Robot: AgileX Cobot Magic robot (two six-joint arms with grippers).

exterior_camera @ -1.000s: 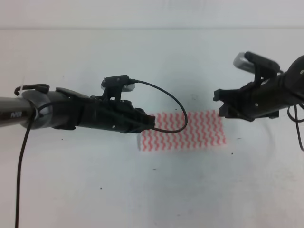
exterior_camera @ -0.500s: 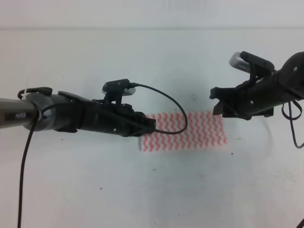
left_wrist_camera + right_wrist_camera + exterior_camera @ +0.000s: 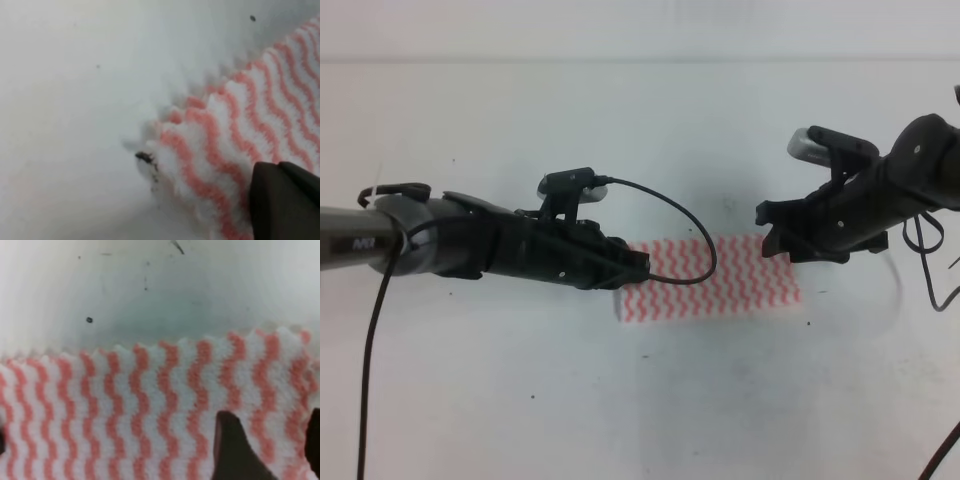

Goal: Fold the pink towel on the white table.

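The pink towel (image 3: 720, 282) lies flat on the white table (image 3: 650, 130), its zigzag stripes running across its short side. My left gripper (image 3: 640, 266) is at the towel's left end. In the left wrist view both dark fingers rest closed together on the towel (image 3: 235, 135) near its corner. My right gripper (image 3: 769, 232) hovers over the towel's far right corner. The right wrist view shows its two fingers (image 3: 231, 447) apart, with striped cloth (image 3: 125, 405) visible between them.
A black cable (image 3: 690, 225) loops from the left wrist camera over the towel's left half. Small dark specks (image 3: 808, 322) dot the table around the cloth. Bare tabletop spreads in front of and behind the towel.
My right gripper has moved left and down, closer over the towel's right end. The left arm has edged slightly right, and the towel has shifted a little to the right.
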